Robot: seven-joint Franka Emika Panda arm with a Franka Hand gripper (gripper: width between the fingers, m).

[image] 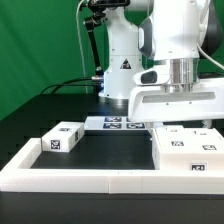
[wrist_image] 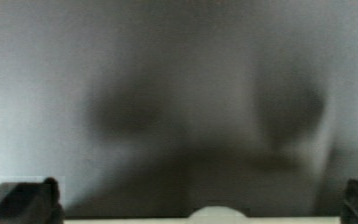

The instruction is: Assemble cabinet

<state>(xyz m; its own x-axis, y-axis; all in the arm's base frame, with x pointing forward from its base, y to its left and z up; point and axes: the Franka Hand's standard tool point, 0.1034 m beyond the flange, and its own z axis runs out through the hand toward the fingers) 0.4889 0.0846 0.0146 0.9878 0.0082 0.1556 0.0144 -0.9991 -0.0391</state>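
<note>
Only the wrist view shows the claw [wrist_image: 194,202] spread wide before a blurred grey surface [wrist_image: 176,80]; the exterior view shows the arm [image: 176,40] beside the cabinet box [image: 176,106] at its right, a small block [image: 60,141] lying within the border wall [image: 100,182]

End effector [wrist_image: 201,202] fingertips [wrist_image: 25,200] wide apart; rest blurred grey.

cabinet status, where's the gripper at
gripper open, low beside the cabinet box. small block sits apart, exterior view's left. wrist view blurred; no obstruction seen.
</note>
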